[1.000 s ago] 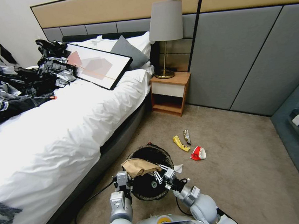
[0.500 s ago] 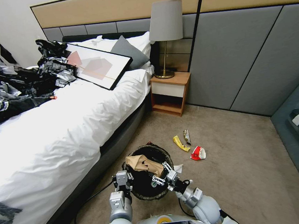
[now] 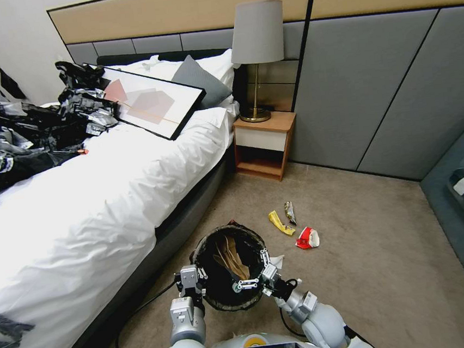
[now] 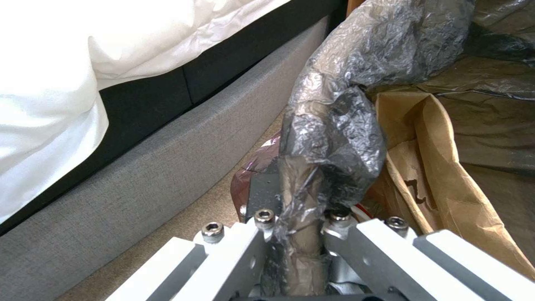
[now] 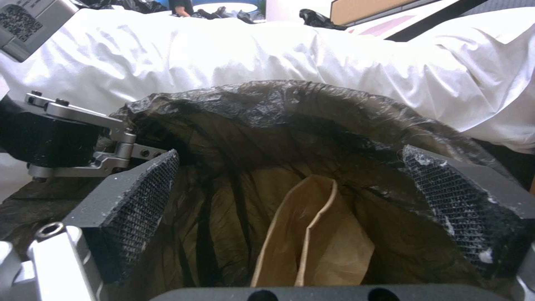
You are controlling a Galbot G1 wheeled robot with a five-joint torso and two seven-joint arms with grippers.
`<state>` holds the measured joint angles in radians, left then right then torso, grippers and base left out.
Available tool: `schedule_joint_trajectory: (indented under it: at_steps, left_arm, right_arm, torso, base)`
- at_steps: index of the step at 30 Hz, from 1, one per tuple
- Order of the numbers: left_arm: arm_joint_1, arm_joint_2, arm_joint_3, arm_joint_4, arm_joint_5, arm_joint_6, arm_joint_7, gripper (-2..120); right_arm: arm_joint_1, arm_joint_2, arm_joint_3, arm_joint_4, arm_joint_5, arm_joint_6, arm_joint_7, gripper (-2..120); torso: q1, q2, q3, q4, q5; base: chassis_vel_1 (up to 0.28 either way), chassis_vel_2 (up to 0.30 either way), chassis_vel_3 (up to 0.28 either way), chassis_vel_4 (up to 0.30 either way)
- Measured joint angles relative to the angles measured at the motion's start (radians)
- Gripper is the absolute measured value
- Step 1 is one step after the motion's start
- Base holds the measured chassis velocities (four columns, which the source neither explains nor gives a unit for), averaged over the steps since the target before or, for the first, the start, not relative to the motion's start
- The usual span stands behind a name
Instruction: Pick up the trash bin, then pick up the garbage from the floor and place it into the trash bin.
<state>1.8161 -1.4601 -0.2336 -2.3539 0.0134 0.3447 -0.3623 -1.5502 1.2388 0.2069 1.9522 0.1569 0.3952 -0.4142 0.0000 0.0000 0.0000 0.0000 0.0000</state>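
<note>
Bin point(image 3: 231, 267) sitting lower center of head frame, beside the bed point(image 3: 93, 209). Left pincer point(image 3: 190, 281) gripping the bin rim, clamped on the bag-lined edge. Right pincer point(image 3: 253, 281) hanging wide over the bin mouth, holding nothing. Brown bag point(image 3: 230, 257) lying inside the bin. Yellow wrapper point(image 3: 280, 223), silver wrapper point(image 3: 290, 212), red-white pack point(image 3: 307, 238) and white scrap point(image 3: 277, 261) lying on the floor right of the bin.

Bed frame point(image 3: 192, 210) close beside left gripper point(image 3: 190, 279), trash bin point(image 3: 252, 237) mouth open before right gripper point(image 3: 253, 281), bare carpet point(image 3: 383, 269) beyond to its right
</note>
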Motion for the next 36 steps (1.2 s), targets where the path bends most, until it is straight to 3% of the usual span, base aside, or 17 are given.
schedule_joint_trajectory:
  at_steps: [8, 15, 24, 30, 36]
  left_arm:
    - [0.000, 0.000, -0.001, 0.000, 0.000, 0.001, 0.000, 0]
    - [0.002, 0.000, -0.006, 0.004, 0.001, 0.001, 0.000, 0]
    - [0.006, 0.005, -0.037, 0.002, -0.004, 0.001, -0.001, 0]
    - [0.005, 0.005, -0.050, 0.000, -0.010, 0.000, -0.001, 0]
    - [-0.005, 0.009, -0.066, -0.007, -0.024, 0.000, 0.000, 0]
  right_arm:
    - [-0.015, 0.006, 0.023, 0.055, -0.017, 0.026, 0.005, 100]
    - [-0.038, 0.029, 0.075, 0.204, -0.065, 0.045, 0.067, 100]
    - [-0.162, 0.104, 0.202, 0.343, -0.223, 0.023, 0.242, 100]
    - [-0.252, 0.195, 0.260, 0.360, -0.279, 0.016, 0.394, 100]
    - [-0.291, 0.240, 0.305, 0.335, -0.276, 0.033, 0.452, 100]
  torso:
    - [0.000, 0.000, 0.000, 0.0000, 0.0000]
    - [0.000, 0.000, 0.000, 0.0000, -0.0001]
    - [0.000, 0.000, 0.000, 0.0000, 0.0002]
    - [0.000, 0.000, 0.000, -0.0002, -0.0001]
    - [0.000, 0.000, 0.000, -0.0002, 0.0000]
  base:
    - [0.000, 0.000, 0.000, 0.000]
    - [0.000, 0.000, 0.000, 0.000]
    - [0.000, 0.000, 0.000, 0.000]
    - [0.000, 0.000, 0.000, 0.000]
    - [0.000, 0.000, 0.000, 0.000]
